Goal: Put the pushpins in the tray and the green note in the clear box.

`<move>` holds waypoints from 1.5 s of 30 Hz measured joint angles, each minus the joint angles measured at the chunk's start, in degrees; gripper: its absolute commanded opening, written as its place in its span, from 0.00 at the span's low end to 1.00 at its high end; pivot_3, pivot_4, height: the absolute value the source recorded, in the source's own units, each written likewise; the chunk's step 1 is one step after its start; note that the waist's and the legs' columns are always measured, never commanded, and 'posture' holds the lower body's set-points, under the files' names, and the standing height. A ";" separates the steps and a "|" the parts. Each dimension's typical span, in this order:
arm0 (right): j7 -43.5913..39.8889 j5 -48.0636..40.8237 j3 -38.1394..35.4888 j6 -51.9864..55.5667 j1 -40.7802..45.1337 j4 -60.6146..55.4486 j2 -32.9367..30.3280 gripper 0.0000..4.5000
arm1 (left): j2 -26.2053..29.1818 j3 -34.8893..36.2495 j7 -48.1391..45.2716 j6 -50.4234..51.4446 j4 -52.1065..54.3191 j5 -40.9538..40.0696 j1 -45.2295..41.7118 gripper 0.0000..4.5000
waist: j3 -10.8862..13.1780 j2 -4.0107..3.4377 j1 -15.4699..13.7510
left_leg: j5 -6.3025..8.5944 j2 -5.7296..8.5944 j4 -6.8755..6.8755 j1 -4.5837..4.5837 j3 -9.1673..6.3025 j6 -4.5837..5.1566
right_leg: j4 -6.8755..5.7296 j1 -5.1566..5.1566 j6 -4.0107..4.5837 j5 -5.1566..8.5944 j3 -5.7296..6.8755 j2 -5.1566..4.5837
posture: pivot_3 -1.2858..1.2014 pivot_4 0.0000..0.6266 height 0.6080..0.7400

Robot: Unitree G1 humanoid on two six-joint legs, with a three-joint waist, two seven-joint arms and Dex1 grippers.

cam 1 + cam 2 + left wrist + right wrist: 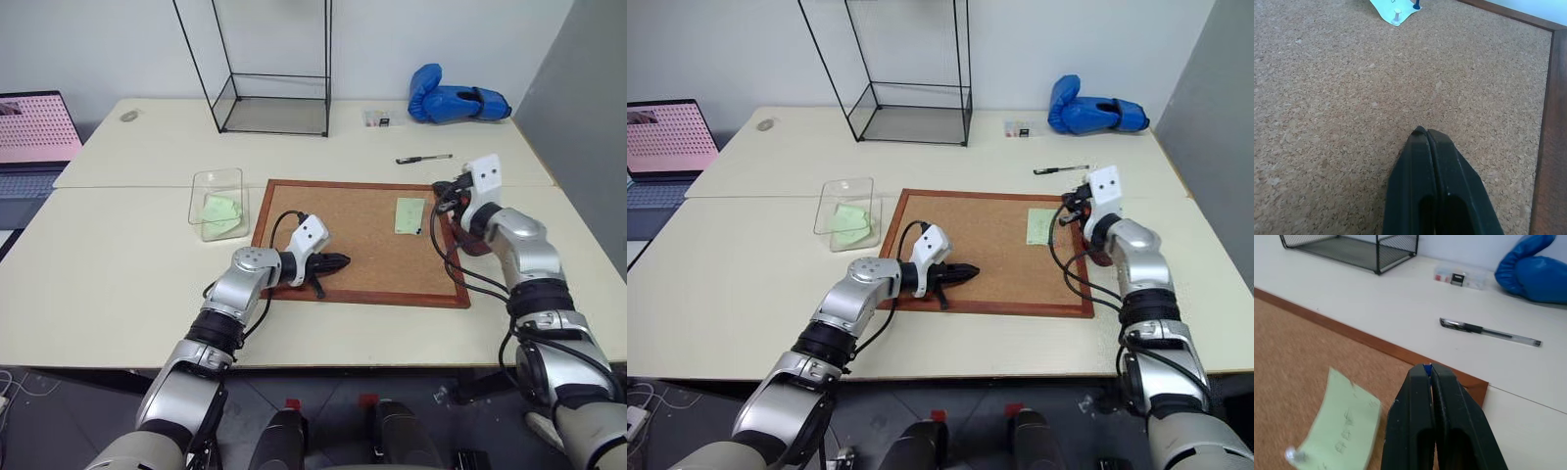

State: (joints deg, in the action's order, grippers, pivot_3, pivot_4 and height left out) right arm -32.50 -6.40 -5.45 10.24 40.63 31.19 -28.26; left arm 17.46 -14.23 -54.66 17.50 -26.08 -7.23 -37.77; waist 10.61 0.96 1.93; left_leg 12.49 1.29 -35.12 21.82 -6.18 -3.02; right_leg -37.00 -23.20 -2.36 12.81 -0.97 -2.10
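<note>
A pale green note (409, 215) lies on the right part of the corkboard (362, 245), its far end curling up. A clear-headed pushpin (1295, 455) sits in its near corner. My right gripper (1429, 369) hovers just past the note's far end, shut on a blue pushpin whose tip shows between the fingertips. The tray (476, 244) is a dark dish mostly hidden under my right forearm. My left gripper (338, 261) rests shut and empty on the corkboard's near left part. The clear box (219, 203) stands left of the board with a green slip inside.
A tall wire-framed mesh rack (274, 98) stands at the back. A blue boxing glove (456, 101) and a small packet (380, 118) lie at the back right. A pen (423, 158) lies beyond the board. A laptop (34, 137) sits far left.
</note>
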 measured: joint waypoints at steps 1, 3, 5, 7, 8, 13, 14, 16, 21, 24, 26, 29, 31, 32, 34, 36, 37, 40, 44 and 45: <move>0.10 0.66 -0.03 1.25 -1.77 -1.60 -1.29 0.00 | 0.21 0.01 -0.02 0.00 0.13 0.02 0.06 0.00 | 0.00 0.00 0.01 | 0.00 0.00 0.00 0.00 0.02 0.00 | 0.01 0.00 0.00 0.00 -0.02 0.00 | 0.52 0.24 1.00; 0.30 2.16 0.67 2.69 -4.29 -4.23 -3.34 0.00 | 0.46 0.02 -0.09 -0.01 0.29 0.17 0.15 0.00 | -0.01 -0.02 0.02 | 0.00 0.00 0.00 -0.02 0.05 0.00 | 0.00 0.00 0.00 0.00 -0.03 0.00 | 0.52 0.24 1.00; 0.58 5.33 2.68 3.22 -6.80 -6.38 -6.02 0.00 | 0.70 0.02 -0.58 -0.11 0.70 0.46 0.40 0.00 | -0.03 -0.05 0.07 | 0.00 -0.01 0.00 -0.03 0.05 0.00 | 0.00 0.00 0.00 0.00 -0.02 0.00 | 0.52 0.24 1.00; 1.62 7.97 4.03 3.68 -8.24 -6.76 -7.42 0.00 | 0.85 0.02 -1.08 -0.27 1.06 0.58 0.72 0.00 | -0.03 -0.05 0.17 | 0.00 -0.01 0.00 -0.03 0.06 0.00 | 0.00 0.00 -0.01 0.00 -0.03 0.01 | 0.52 0.24 1.00; 1.89 8.66 4.53 3.76 -8.43 -6.76 -7.61 0.00 | 0.88 0.03 -1.10 -0.28 1.14 0.59 0.81 0.00 | -0.04 -0.06 0.20 | 0.00 -0.01 0.00 -0.04 0.07 0.00 | 0.00 0.00 -0.01 0.00 -0.04 0.01 | 0.52 0.24 1.00; 2.88 12.00 6.40 3.64 -8.53 -5.99 -8.90 0.10 | 0.83 -0.06 -1.47 -0.31 1.59 0.63 1.04 0.00 | -0.03 -0.06 0.09 | 0.00 0.00 0.00 -0.01 0.06 0.00 | 0.03 0.00 -0.01 0.00 -0.03 0.00 | 0.52 0.24 1.00; 3.06 12.17 6.50 3.77 -8.53 -5.72 -9.11 0.11 | 0.89 -0.06 -1.60 -0.31 1.68 0.66 1.08 0.00 | -0.03 -0.06 0.09 | 0.00 0.00 0.00 -0.01 0.07 0.00 | 0.04 0.00 -0.01 0.00 -0.03 0.00 | 0.52 0.24 1.00; 3.25 12.42 6.53 3.91 -8.53 -5.13 -9.17 0.22 | 0.92 -0.06 -1.71 -0.31 1.81 0.71 1.17 0.00 | -0.03 -0.05 0.10 | 0.00 -0.01 0.00 -0.01 0.06 0.00 | 0.04 0.00 -0.01 0.00 -0.03 0.00 | 0.52 0.24 1.00; 3.35 12.47 6.61 4.08 -8.52 -4.04 -9.18 0.43 | 0.94 -0.06 -1.75 -0.32 1.89 0.74 1.23 0.00 | -0.03 -0.05 0.09 | 0.00 -0.01 0.00 -0.01 0.06 0.00 | 0.03 0.00 -0.01 0.00 -0.03 0.00 | 0.52 0.24 1.00; 3.07 12.40 6.60 4.20 -8.52 -4.04 -9.23 0.56 | 0.95 -0.06 -1.76 -0.39 1.88 0.76 1.23 0.00 | -0.03 -0.05 0.09 | 0.00 -0.01 0.00 -0.01 0.06 0.00 | 0.03 0.00 -0.01 0.00 -0.03 0.00 | 0.52 0.24 1.00; 2.99 12.24 6.55 4.29 -8.51 -4.16 -9.43 0.64 | 0.94 -0.06 -1.76 -0.41 1.85 0.77 1.23 0.00 | -0.03 -0.05 0.09 | 0.00 0.00 0.00 -0.02 0.06 0.00 | 0.03 0.00 -0.01 0.00 -0.03 0.00 | 0.52 0.24 1.00; 2.53 11.60 5.86 5.51 -8.51 -5.29 -9.76 0.73 | 0.95 -0.06 -1.77 -0.50 1.78 0.78 1.23 0.00 | -0.03 -0.05 0.09 | 0.00 -0.01 0.00 -0.01 0.06 0.00 | 0.03 0.00 -0.01 0.00 -0.03 0.00 | 0.52 0.24 1.00; 2.07 10.63 4.72 6.39 -8.51 -6.72 -10.10 0.73 | 0.94 -0.06 -1.77 -0.53 1.74 0.79 1.23 0.00 | -0.03 -0.05 0.09 | 0.00 0.00 0.00 -0.01 0.06 0.00 | 0.03 0.00 -0.01 0.00 -0.03 0.00 | 0.52 0.24 1.00; 1.58 9.77 4.12 7.05 -8.51 -7.58 -10.27 0.73 | 0.95 -0.06 -1.78 -0.56 1.68 0.79 1.24 0.00 | -0.03 -0.05 0.09 | 0.00 0.00 0.00 -0.01 0.06 0.00 | 0.04 0.00 -0.01 0.00 -0.03 0.00 | 0.52 0.24 1.00; -0.04 7.04 2.07 9.41 -8.56 -10.42 -10.30 0.73 | 0.98 -0.05 -1.79 -0.63 1.52 0.80 1.25 0.00 | -0.03 -0.05 0.11 | 0.00 -0.01 0.00 -0.01 0.05 0.00 | 0.03 0.00 -0.01 0.00 -0.02 0.01 | 0.52 0.24 1.00; -2.21 2.52 -0.26 12.79 -8.98 -15.45 -9.13 0.73 | 1.05 -0.05 -1.80 -0.66 1.44 0.83 1.24 0.00 | -0.04 -0.05 0.15 | 0.00 -0.03 0.00 -0.01 0.03 0.00 | 0.03 0.01 -0.01 0.01 -0.01 0.02 | 0.52 0.24 1.00; -2.73 1.25 -0.51 13.66 -9.38 -17.19 -8.63 0.73 | 1.04 -0.05 -1.79 -0.66 1.41 0.84 1.25 0.00 | -0.05 -0.03 0.15 | 0.00 -0.03 0.00 -0.02 0.02 0.00 | 0.02 0.01 -0.01 0.01 0.00 0.02 | 0.52 0.24 1.00; -4.07 -2.54 0.02 16.07 -12.00 -22.02 -4.12 0.73 | 0.90 -0.05 -1.71 -0.67 1.24 0.84 1.21 0.00 | -0.07 0.00 0.12 | 0.00 -0.01 -0.02 -0.01 0.02 0.00 | 0.03 0.03 -0.02 0.00 0.00 0.01 | 0.52 0.24 1.00; -1.28 -3.20 0.21 15.70 -13.15 -21.02 1.44 0.73 | 0.99 0.00 -1.66 -0.67 1.23 0.84 1.24 0.00 | -0.08 -0.02 0.17 | 0.00 -0.03 -0.01 -0.04 0.03 0.00 | 0.01 0.02 -0.01 0.00 -0.01 0.02 | 0.52 0.24 1.00; -0.65 -3.11 0.62 14.94 -13.15 -20.38 2.57 0.73 | 0.98 0.00 -1.63 -0.67 1.26 0.84 1.26 0.00 | -0.08 -0.02 0.17 | 0.00 -0.03 -0.01 -0.04 0.02 0.00 | 0.00 0.02 -0.01 0.00 0.00 0.02 | 0.52 0.24 1.00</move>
State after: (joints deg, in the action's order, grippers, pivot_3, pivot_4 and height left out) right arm -33.15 -9.51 -4.83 25.18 27.48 10.81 -25.68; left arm 18.45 -14.23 -56.29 16.83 -24.82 -6.39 -36.51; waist 10.53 0.93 2.10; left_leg 12.49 1.26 -35.13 21.78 -6.16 -3.02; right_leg -36.99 -23.19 -2.37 12.82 -0.97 -2.08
